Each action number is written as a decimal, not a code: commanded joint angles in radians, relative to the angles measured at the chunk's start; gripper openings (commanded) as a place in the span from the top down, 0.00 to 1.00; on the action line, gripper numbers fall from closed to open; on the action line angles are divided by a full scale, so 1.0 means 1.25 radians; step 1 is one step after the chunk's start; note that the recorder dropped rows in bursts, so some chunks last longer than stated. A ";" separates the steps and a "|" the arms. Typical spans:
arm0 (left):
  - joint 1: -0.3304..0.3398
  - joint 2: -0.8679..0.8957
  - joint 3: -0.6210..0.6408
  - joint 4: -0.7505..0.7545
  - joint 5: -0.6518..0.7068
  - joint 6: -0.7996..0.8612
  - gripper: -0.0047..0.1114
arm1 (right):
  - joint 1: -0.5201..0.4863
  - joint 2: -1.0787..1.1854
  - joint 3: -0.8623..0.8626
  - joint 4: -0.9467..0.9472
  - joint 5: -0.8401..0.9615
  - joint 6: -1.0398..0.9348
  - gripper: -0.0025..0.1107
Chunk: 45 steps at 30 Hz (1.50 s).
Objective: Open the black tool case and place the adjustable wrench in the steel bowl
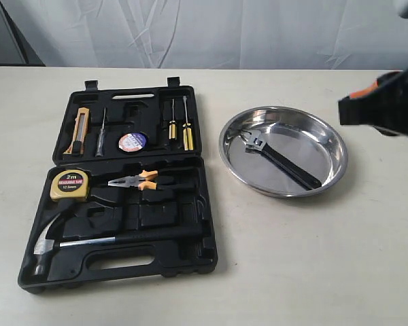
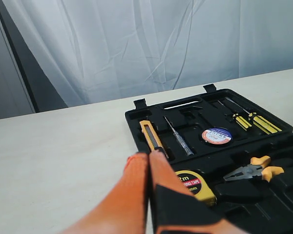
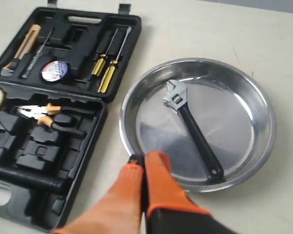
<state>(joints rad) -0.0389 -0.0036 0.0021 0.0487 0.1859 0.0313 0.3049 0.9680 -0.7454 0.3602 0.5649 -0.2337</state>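
The black tool case point(image 1: 204, 204) lies open on the left of the table, lid folded back; it also shows as the case point(image 2: 185, 117) and the case point(image 3: 88, 141). The adjustable wrench point(image 1: 285, 163) rests inside the steel bowl point(image 1: 330, 173) to the right of the case, its silver head toward the case; the right wrist view shows the wrench point(image 3: 193, 129) in the bowl point(image 3: 263, 146). My right gripper point(image 3: 144, 158) is shut with nothing in it, held above the bowl's rim; in the exterior view it is a blurred dark shape point(image 1: 384, 102). My left gripper point(image 2: 149, 155) is shut and empty, held back from the case.
The case holds a claw hammer point(image 1: 88, 238), a yellow tape measure point(image 1: 69, 185), orange-handled pliers point(image 1: 137, 180), a utility knife point(image 1: 79, 129), a tape roll point(image 1: 132, 141) and two screwdrivers point(image 1: 179, 129). A white curtain point(image 1: 211, 30) hangs behind the table.
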 commanded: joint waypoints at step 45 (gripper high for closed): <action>-0.003 0.003 -0.002 -0.002 -0.005 -0.001 0.96 | -0.170 -0.774 0.596 0.028 -0.372 -0.092 0.98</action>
<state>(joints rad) -0.0389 -0.0036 0.0021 0.0487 0.1859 0.0313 0.0980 0.0073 -0.0042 0.3973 0.0953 -0.3442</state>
